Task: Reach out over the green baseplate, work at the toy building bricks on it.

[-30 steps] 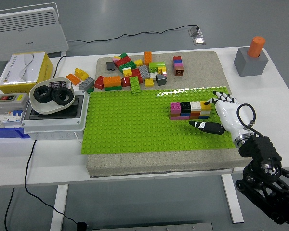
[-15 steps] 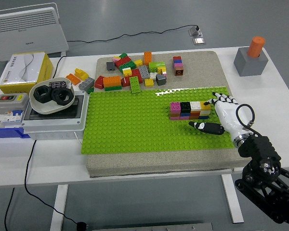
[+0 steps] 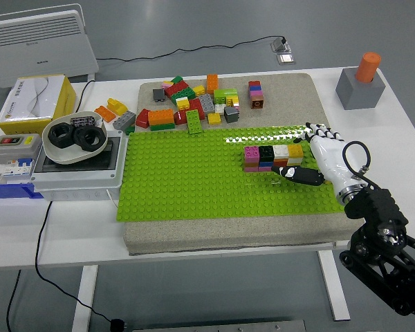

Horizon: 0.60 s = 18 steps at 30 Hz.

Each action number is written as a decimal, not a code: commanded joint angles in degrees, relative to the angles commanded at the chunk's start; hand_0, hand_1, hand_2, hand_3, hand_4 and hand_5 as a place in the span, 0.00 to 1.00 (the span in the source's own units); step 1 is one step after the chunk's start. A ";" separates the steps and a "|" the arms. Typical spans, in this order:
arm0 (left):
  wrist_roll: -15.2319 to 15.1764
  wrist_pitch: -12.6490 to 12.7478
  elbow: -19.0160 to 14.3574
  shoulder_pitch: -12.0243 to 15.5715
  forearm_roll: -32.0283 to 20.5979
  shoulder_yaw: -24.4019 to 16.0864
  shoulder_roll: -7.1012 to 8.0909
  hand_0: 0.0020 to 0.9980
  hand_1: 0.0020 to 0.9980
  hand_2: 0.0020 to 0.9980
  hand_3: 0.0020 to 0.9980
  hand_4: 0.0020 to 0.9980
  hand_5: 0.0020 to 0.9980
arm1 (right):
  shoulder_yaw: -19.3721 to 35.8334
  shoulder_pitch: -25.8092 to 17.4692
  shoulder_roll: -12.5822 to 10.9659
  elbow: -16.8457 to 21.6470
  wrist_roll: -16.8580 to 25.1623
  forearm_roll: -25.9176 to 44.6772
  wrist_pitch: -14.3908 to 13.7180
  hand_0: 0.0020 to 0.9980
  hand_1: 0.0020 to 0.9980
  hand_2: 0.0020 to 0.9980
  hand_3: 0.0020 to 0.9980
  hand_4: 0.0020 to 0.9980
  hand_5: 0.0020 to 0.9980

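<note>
Nearest us, our right hand (image 3: 317, 158) reaches in from the right over the green baseplate (image 3: 187, 180), which lies on a beige mat (image 3: 221, 232) on the counter (image 3: 401, 131). The thumb stretches left along the near side of the brick row (image 3: 273, 158), and the fingers (image 3: 317, 129) are spread at its right end. They stand just clear of the yellow end brick.

We judge the step in hand to be drawing away from this row, which stands right of centre on the baseplate. The next move calls for the open hand to draw back to the right, off the row.

Farther off, the loose bricks (image 3: 194, 104) lie heaped beyond the baseplate's far edge.
</note>
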 joint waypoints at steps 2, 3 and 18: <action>0.01 0.00 0.01 0.00 0.00 -0.01 0.01 0.79 0.73 0.64 0.46 0.65 0.41 | 0.56 0.06 -0.09 0.51 0.57 0.54 -0.75 1.00 0.99 0.99 0.69 1.00 0.74; 0.01 0.01 0.02 0.00 0.00 0.00 0.00 0.79 0.73 0.64 0.46 0.65 0.41 | 0.83 0.04 -0.13 0.74 0.84 0.87 -1.13 1.00 0.99 0.99 0.69 1.00 0.74; 0.80 0.50 -0.28 -0.27 0.00 2.20 -0.83 0.79 0.73 0.64 0.47 0.64 0.40 | 13.04 -6.06 -0.14 6.85 7.48 8.46 -6.74 0.95 0.93 0.95 0.71 0.99 0.64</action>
